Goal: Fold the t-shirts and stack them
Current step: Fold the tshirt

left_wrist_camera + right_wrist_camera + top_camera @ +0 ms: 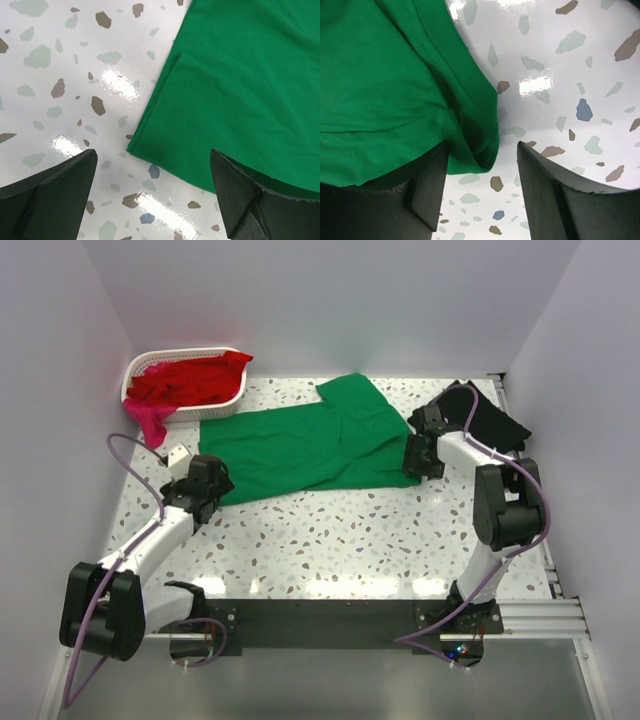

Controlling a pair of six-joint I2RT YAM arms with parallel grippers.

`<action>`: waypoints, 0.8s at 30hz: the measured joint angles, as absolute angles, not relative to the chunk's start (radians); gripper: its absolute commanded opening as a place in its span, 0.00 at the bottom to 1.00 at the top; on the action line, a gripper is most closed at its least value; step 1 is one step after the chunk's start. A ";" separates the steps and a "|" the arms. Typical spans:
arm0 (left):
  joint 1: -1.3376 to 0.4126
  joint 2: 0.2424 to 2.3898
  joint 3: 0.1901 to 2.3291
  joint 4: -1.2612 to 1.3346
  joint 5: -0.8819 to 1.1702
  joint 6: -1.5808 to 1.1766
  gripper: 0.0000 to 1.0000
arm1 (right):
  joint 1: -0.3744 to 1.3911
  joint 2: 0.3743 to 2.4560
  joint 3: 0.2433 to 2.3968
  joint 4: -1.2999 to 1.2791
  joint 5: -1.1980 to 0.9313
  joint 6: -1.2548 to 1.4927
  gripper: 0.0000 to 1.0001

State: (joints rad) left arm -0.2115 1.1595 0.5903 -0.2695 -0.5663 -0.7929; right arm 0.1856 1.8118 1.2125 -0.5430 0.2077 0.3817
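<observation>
Left gripper (203,483), jaws spread wide and holding nothing, hovers at the near-left corner of the green shirt (300,445). Right gripper (418,456), jaws apart, stands at the shirt's right hem, with a fold of cloth lying loose between them. The shirt is spread across the table (350,540). For a clean fold, each gripper should pinch a matching hem corner, and both should lift together. Beyond are a black shirt (497,420) at far right and red shirts (190,380) in the basket (135,368) at far left.

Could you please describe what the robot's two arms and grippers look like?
The left arm and right arm have white links with bulky black joints. A purple cable loops along each. The left gripper and right gripper are black, with flat wedge-shaped fingers.
</observation>
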 measured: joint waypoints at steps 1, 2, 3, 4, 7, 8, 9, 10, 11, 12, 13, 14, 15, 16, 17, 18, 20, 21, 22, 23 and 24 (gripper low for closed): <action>-0.212 1.159 0.586 -0.271 -0.555 -0.793 1.00 | 0.181 1.812 1.203 -0.537 0.201 0.382 0.59; -0.212 1.159 0.583 -0.273 -0.547 -0.792 1.00 | 0.177 1.812 1.194 -0.533 0.192 0.384 0.58; -0.212 1.159 0.579 -0.273 -0.540 -0.793 1.00 | 0.175 1.812 1.188 -0.529 0.189 0.385 0.54; -0.212 1.159 0.575 -0.273 -0.535 -0.793 1.00 | 0.173 1.812 1.177 -0.521 0.186 0.385 0.51; -0.212 1.154 0.554 -0.271 -0.527 -0.794 1.00 | 0.171 1.812 1.154 -0.504 0.170 0.390 0.38; -0.212 1.152 0.547 -0.271 -0.526 -0.794 1.00 | 0.170 1.812 1.148 -0.501 0.165 0.392 0.35; -0.212 1.151 0.541 -0.272 -0.525 -0.797 1.00 | 0.170 1.812 1.142 -0.496 0.161 0.394 0.28; -0.212 1.151 0.539 -0.273 -0.525 -0.800 1.00 | 0.170 1.811 1.139 -0.491 0.157 0.395 0.24; -0.212 1.151 0.537 -0.273 -0.524 -0.803 1.00 | 0.169 1.811 1.138 -0.486 0.153 0.397 0.22; -0.212 1.151 0.536 -0.272 -0.524 -0.805 1.00 | 0.169 1.811 1.137 -0.480 0.146 0.399 0.21; -0.212 1.151 0.536 -0.272 -0.524 -0.810 0.99 | 0.168 1.811 1.135 -0.477 0.141 0.399 0.20; -0.212 1.151 0.536 -0.271 -0.524 -0.813 0.97 | 0.168 1.810 1.133 -0.473 0.138 0.399 0.18; -0.212 1.152 0.536 -0.270 -0.525 -0.818 0.95 | 0.167 1.810 1.132 -0.471 0.135 0.399 0.18; -0.212 1.154 0.536 -0.269 -0.525 -0.821 0.92 | 0.167 1.810 1.132 -0.469 0.134 0.399 0.18; -0.211 1.157 0.536 -0.268 -0.526 -0.823 0.91 | 0.167 1.809 1.131 -0.468 0.133 0.399 0.17; -0.210 1.164 0.536 -0.265 -0.525 -0.826 0.90 | 0.167 1.808 1.129 -0.466 0.131 0.399 0.17; -0.209 1.182 0.536 -0.258 -0.525 -0.829 0.85 | 0.167 1.806 1.127 -0.462 0.130 0.399 0.17; -0.209 1.190 0.535 -0.254 -0.525 -0.830 0.84 | 0.167 1.806 1.126 -0.462 0.130 0.399 0.17; -0.209 1.199 0.535 -0.250 -0.524 -0.830 0.81 | 0.166 1.806 1.126 -0.461 0.129 0.399 0.16; -0.209 1.208 0.535 -0.248 -0.524 -0.832 0.80 | 0.165 1.806 1.125 -0.460 0.127 0.399 0.16; -0.209 1.217 0.535 -0.247 -0.524 -0.833 0.80 | 0.165 1.806 1.125 -0.459 0.124 0.399 0.16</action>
